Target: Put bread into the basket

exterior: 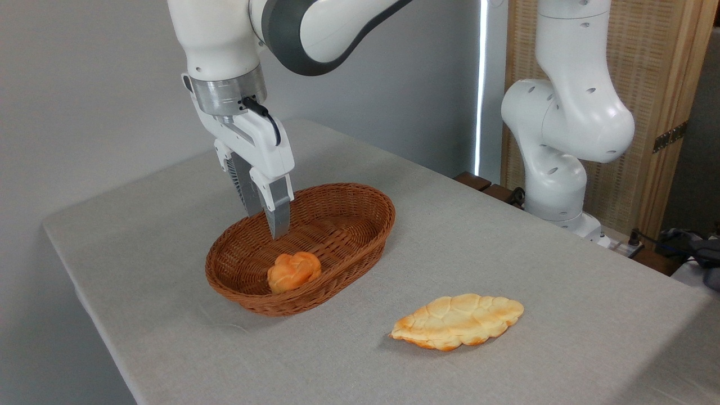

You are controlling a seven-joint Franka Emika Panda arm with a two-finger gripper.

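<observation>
The bread, a small golden-orange knotted bun (pixel 293 271), lies inside the oval brown wicker basket (pixel 351 274), against its near wall. My gripper (pixel 265 225) hangs just above the basket's left half, behind and slightly left of the bun and clear of it. Its two fingers point down and stand apart, open, with nothing between them.
A longer, flat, pale leaf-shaped loaf (pixel 457 321) lies on the grey tablecloth to the right of the basket, near the front. The arm's white base (pixel 554 185) stands at the table's far right edge. A grey wall runs behind the table.
</observation>
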